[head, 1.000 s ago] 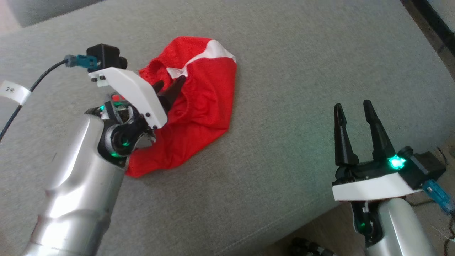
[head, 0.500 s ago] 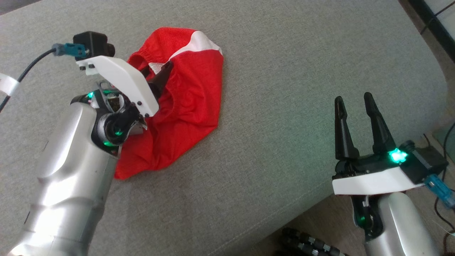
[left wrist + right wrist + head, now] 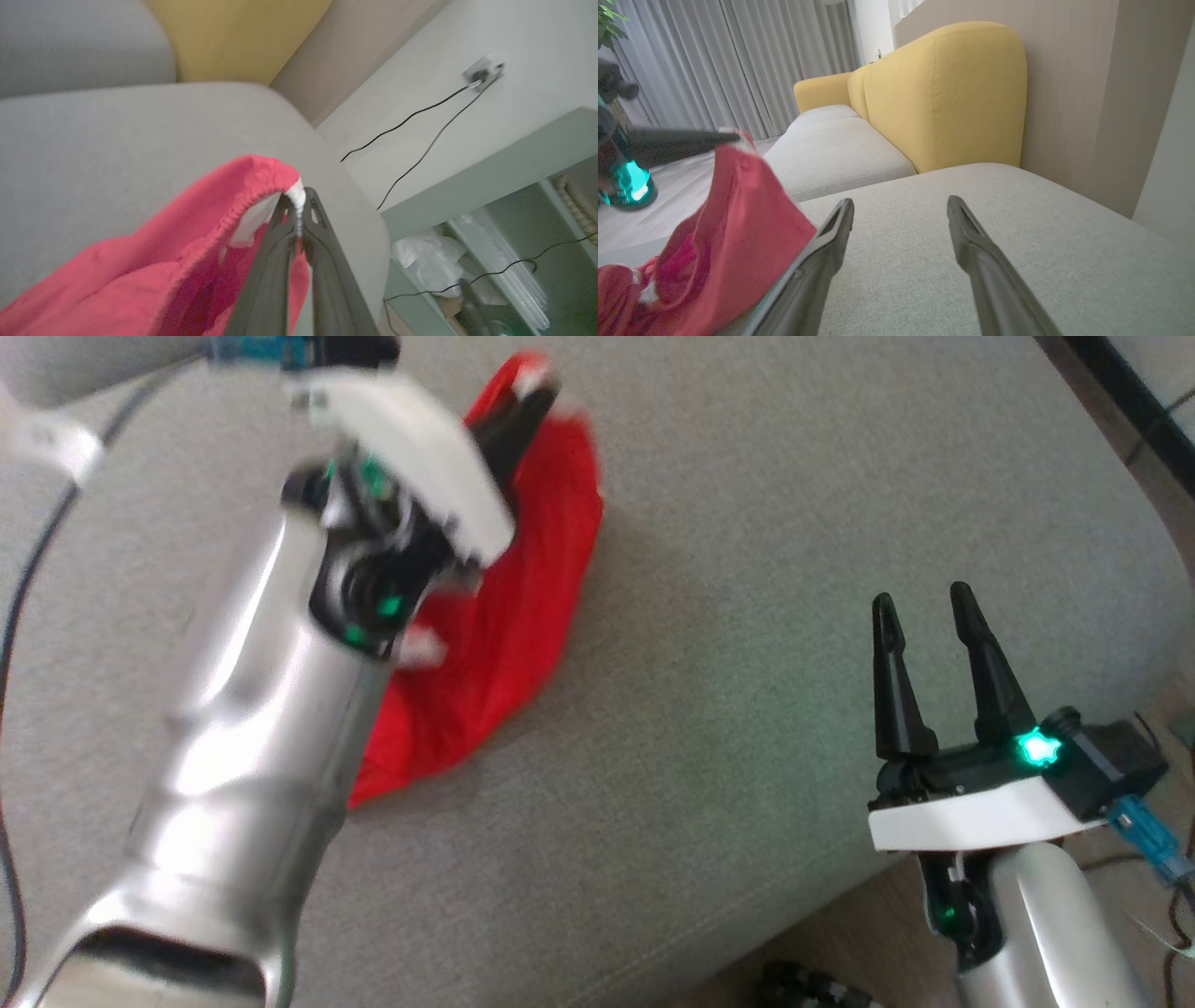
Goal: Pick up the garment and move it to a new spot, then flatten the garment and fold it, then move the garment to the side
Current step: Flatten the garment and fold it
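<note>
Where the grey seat cushion [image 3: 747, 523] drops off at its front right corner, the right claw [image 3: 920, 602] hangs with its two dark fingers spread wide. It holds nothing and touches nothing, and the right wrist view shows bare cushion fabric between them.

Farther in, toward the cushion's left side, the left claw [image 3: 527, 397] is pinched tight on the red garment [image 3: 523, 607]. The left wrist view shows its fingers pressed together on the white-trimmed elastic hem. That gripped hem stands raised above the cushion, and the cloth slopes down from it. The garment's lower part lies bunched on the cushion, nearer the front edge than the claw's tips. The left arm is blurred in the head view.

Beyond the cushion, the right wrist view shows a yellow backrest [image 3: 948, 93] and, farther off, grey curtains [image 3: 714, 60]. Past the cushion's rounded far corner, the left wrist view shows black cables [image 3: 420, 130] running across a pale wall to a socket [image 3: 483, 72].
</note>
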Motion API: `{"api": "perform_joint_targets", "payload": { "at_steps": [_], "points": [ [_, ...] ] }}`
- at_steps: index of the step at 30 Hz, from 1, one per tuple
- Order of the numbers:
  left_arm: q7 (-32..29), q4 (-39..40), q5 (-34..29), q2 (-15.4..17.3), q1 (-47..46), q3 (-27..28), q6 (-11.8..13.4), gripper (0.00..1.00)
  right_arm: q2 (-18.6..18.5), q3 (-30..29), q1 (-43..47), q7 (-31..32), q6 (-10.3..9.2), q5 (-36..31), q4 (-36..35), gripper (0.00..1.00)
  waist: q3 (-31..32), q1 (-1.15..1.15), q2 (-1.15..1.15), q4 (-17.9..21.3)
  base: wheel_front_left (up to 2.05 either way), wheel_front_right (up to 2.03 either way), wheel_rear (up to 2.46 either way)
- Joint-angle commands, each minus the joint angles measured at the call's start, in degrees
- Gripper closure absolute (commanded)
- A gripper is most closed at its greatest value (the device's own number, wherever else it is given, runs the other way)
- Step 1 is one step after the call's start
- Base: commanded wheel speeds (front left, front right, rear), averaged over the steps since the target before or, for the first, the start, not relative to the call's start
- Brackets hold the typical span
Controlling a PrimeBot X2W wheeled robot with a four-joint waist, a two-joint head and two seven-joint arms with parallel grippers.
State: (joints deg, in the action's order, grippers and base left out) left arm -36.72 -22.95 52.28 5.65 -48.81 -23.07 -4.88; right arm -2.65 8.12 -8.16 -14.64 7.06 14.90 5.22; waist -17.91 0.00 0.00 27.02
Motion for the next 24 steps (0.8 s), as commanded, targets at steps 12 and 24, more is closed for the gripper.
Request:
{"api": "perform_joint_targets", "payload": {
  "at_steps": [12,24],
  "points": [
    [-3.1,19.2,10.9,0.7,-4.5,3.8,1.5,1.0,-0.2,-0.2,3.4,-0.4,0.43,-4.4,-1.7,0.0,8.0,0.0,0.0,-10.2,0.0,0.0,0.0],
    [-4.9,38.2,13.0,12.9,32.0,4.2,2.9,1.0,-1.6,-3.6,5.4,-0.4,0.43,-3.2,-1.1,0.0,8.4,0.0,0.0,-20.8,0.0,0.0,0.0]
  ]
}}
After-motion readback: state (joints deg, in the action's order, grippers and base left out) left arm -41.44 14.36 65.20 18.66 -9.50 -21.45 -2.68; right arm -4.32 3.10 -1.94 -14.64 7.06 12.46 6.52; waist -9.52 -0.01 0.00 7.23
